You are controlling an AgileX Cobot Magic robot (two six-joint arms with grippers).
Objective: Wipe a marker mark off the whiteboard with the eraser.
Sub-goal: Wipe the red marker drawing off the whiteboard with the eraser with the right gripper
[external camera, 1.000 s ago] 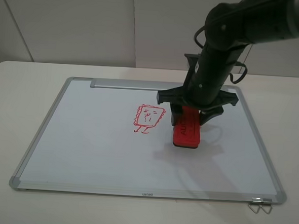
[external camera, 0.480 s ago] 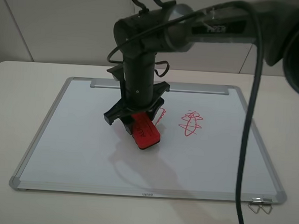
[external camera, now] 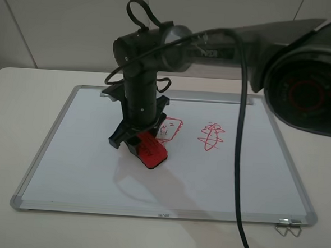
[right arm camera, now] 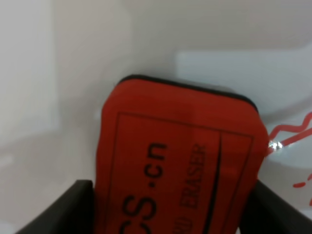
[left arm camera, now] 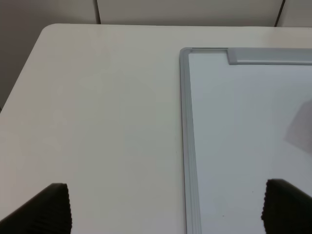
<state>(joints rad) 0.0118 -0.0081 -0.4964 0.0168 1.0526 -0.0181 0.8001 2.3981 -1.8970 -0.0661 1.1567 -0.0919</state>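
The whiteboard [external camera: 79,158], white with a silver-grey frame, grey corner caps and a silver tray strip on its far edge, lies flat on the pale counter [external camera: 21,92]. Near its middle is the marker mark [external camera: 171,128], a small red wavy-edged figure, its left part hidden. The eraser [external camera: 151,150], a red block with black lettering and black felt base, sits tilted just beside the mark's lower left, clamped in the right pincer [right arm camera: 170,190].

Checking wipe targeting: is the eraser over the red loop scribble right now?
No, the eraser sits by the square-figure marker mark, while the loop scribble lies uncovered further right on the whiteboard.
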